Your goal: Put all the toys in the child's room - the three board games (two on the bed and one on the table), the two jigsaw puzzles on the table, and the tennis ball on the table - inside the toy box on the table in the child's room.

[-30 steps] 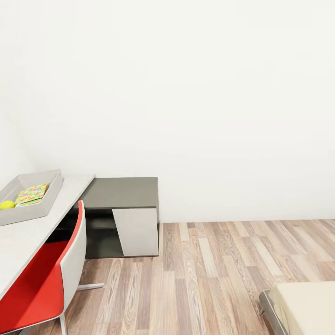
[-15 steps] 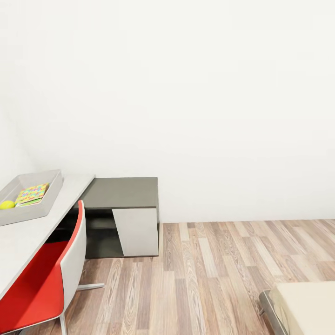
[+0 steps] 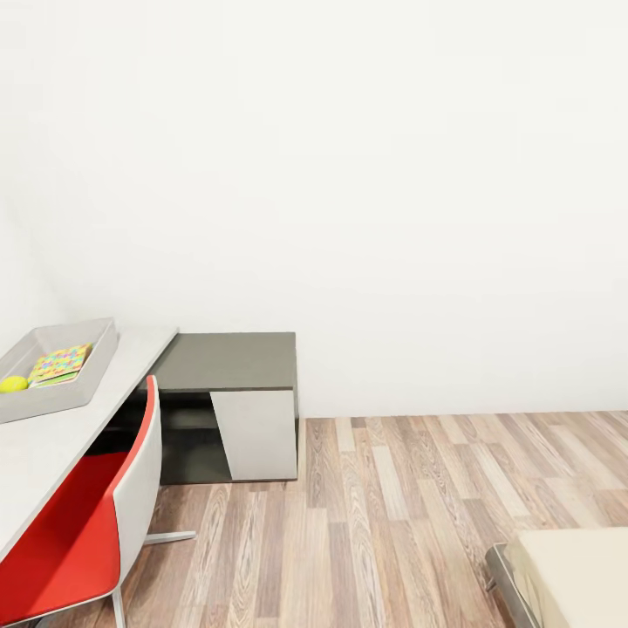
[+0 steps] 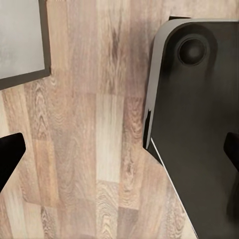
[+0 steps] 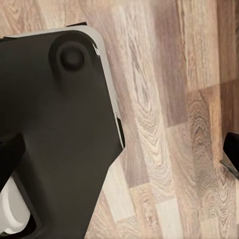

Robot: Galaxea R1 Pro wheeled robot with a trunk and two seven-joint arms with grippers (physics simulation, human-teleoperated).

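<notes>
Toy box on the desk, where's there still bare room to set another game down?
The toy box is crowded at its near-left end: jigsaw puzzle beside tennis ball. Bare tray floor lies between the puzzle and the far rim. The table between box and red chair is bare.

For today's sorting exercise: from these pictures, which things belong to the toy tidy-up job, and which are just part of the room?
Belong to the job:
toy box
jigsaw puzzle inside it
tennis ball inside it
table

Just there:
bed, corner only
red and white chair
dark grey side unit
wood floor

wall (image 3: 349,174): plain white | floor (image 3: 392,523): wood planks | chair (image 3: 96,515): red-white
</notes>
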